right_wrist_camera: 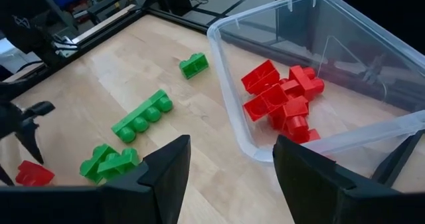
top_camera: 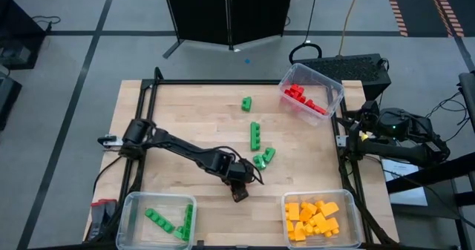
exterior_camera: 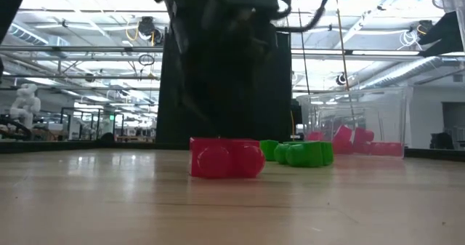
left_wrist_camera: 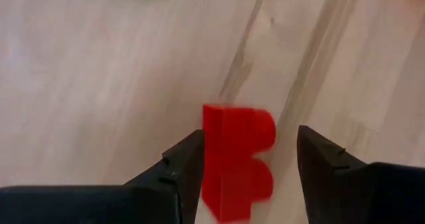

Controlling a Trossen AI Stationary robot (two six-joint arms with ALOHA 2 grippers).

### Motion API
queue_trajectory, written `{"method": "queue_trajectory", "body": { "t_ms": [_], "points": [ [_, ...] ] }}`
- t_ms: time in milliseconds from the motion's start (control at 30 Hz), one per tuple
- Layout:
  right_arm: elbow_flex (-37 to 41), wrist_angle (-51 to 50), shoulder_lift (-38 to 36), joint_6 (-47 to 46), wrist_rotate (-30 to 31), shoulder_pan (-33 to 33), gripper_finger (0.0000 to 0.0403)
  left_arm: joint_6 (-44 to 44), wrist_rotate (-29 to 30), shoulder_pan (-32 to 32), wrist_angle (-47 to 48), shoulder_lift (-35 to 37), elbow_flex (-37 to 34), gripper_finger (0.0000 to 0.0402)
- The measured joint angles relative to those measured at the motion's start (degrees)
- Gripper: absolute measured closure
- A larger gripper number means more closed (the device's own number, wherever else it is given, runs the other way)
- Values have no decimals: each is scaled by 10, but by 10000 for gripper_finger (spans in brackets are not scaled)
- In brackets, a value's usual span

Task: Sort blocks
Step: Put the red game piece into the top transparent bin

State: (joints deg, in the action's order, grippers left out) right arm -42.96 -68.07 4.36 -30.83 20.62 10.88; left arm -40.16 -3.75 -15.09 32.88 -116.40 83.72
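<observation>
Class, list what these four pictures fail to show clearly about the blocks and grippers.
- High view: the small red studded plastic block is hidden under the left gripper.
- Low view: the left gripper is cut off by the top edge.
- High view: the right gripper is too small to judge.

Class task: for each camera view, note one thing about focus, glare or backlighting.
Low view: bright ceiling lights behind leave the arm a dark silhouette; the red studded plastic brick looks soft. Left wrist view: that brick is blurred between the left gripper fingers. Right wrist view: the clear plastic bin shows pale reflections.
</observation>
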Motion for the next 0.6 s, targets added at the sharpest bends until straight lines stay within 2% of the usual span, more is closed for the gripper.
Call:
{"method": "queue_trajectory", "body": {
  "t_ms": [200,300,400,500,600],
  "points": [
    [0,-8,0,0,-5,0,195,0,-9,-1,-31,-48,1,239],
    [0,-13,0,0,-16,0,195,0,-47,1,-31,-70,5,240],
    [0,-17,0,0,-15,0,195,-9,-56,1,-24,-81,5,241],
    [0,-20,0,1,-15,0,195,-14,-47,2,-22,-82,6,265],
    [0,-21,0,5,-15,0,195,-13,-42,2,-16,-79,11,318]
  ]
}}
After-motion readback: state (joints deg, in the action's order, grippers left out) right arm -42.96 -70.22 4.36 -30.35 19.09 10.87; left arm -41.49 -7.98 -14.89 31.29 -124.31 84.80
